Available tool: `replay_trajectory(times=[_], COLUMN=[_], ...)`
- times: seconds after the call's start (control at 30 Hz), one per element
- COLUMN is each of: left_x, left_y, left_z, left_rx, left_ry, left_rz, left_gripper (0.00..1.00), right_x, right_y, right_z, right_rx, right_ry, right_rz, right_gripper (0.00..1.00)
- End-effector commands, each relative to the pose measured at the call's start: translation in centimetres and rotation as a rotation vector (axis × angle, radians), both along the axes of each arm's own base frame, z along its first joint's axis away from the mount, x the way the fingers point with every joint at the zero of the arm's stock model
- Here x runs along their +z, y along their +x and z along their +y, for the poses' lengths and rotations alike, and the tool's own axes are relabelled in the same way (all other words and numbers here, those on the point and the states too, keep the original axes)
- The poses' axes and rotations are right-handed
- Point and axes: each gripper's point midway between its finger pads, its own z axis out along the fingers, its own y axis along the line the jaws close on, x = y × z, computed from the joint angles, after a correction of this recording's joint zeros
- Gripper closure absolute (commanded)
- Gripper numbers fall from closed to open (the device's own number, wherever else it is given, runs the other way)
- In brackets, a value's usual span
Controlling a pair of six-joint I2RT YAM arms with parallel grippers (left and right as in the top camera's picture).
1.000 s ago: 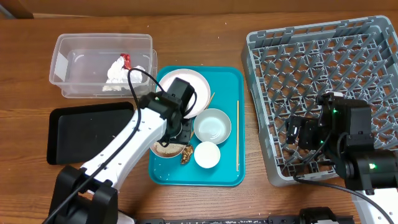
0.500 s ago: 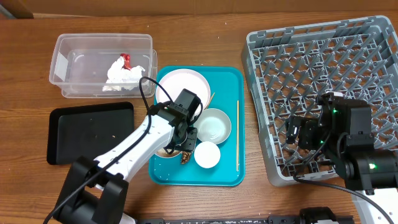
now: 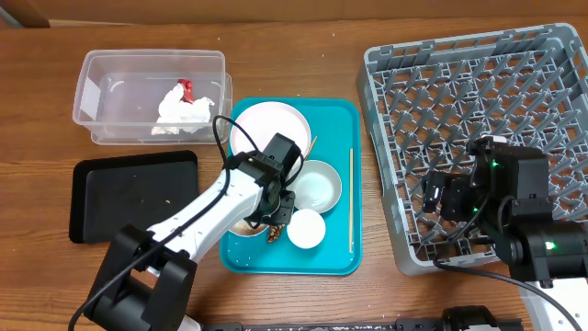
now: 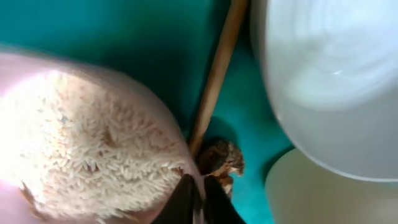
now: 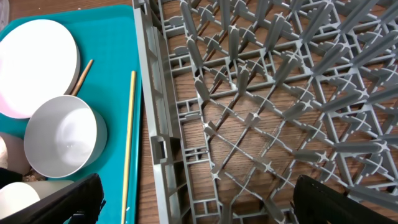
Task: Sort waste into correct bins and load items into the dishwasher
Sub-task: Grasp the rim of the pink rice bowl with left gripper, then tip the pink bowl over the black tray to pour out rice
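My left gripper [image 3: 276,217] [image 4: 196,200] is low over the teal tray, its fingers shut on the rim of a whitish bowl [image 3: 241,223] [image 4: 81,149] holding white rice grains. The small brown food lump [image 3: 276,233] [image 4: 221,158] lies just beside the fingertips. Next to them are the grey-green bowl [image 3: 313,185] [image 4: 329,74], the white cup [image 3: 305,229] [image 4: 317,193], the white plate [image 3: 265,129] and two chopsticks [image 3: 350,198] [image 4: 217,74]. The napkin with its red scrap [image 3: 179,108] lies in the clear tub [image 3: 110,74]. My right gripper [image 3: 446,198] [image 5: 202,211] is open and empty over the grey dish rack [image 3: 478,83] [image 5: 249,93].
The black tray [image 3: 133,195] lies left of the teal tray [image 3: 349,119] [image 5: 118,37], with a few crumbs in it. The right wrist view also shows the plate [image 5: 37,65], the grey-green bowl [image 5: 62,137] and a chopstick [image 5: 127,143]. The rack's near wall stands beside the teal tray.
My left gripper has moved right and down from just above the rice bowl to its rim by the brown lump. The right arm has not moved.
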Motion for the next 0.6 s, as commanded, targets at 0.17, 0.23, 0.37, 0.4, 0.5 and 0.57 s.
replay_trajectory(times=[0.17, 0.23, 0.37, 0.4, 0.5, 0.57], left_x=[0.4, 1.2, 3.2, 3.7, 6.0, 7.1], left_y=[-0.1, 0.2, 1.1, 1.3, 2.1, 2.5], left_z=[0.3, 0.7, 1.5, 1.5, 1.7, 2.1], left_rx=[0.014, 0.017, 0.046, 0.05, 0.069, 0.088], left_ry=[0.025, 0.05, 0.103, 0.104, 0.088, 0.079], left_rz=[0.013, 0.005, -0.027, -0.033, -0.058, -0.073], left_gripper=[0.96, 0.96, 0.96, 0.96, 0.96, 0.96], right_x=[1.2, 1.2, 1.2, 1.2, 1.2, 1.2], right_y=[0.3, 0.3, 0.3, 0.3, 0.3, 0.3], right_z=[0.1, 0.1, 0.1, 0.1, 0.1, 0.1], right_rx=[0.006, 0.006, 0.006, 0.006, 0.006, 0.006], right_ry=[-0.001, -0.001, -0.001, -0.001, -0.001, -0.001], right_rz=[-0.034, -0.034, -0.034, -0.034, -0.034, -0.034], right_gripper=[0.0, 0.0, 0.0, 0.0, 0.0, 0.0])
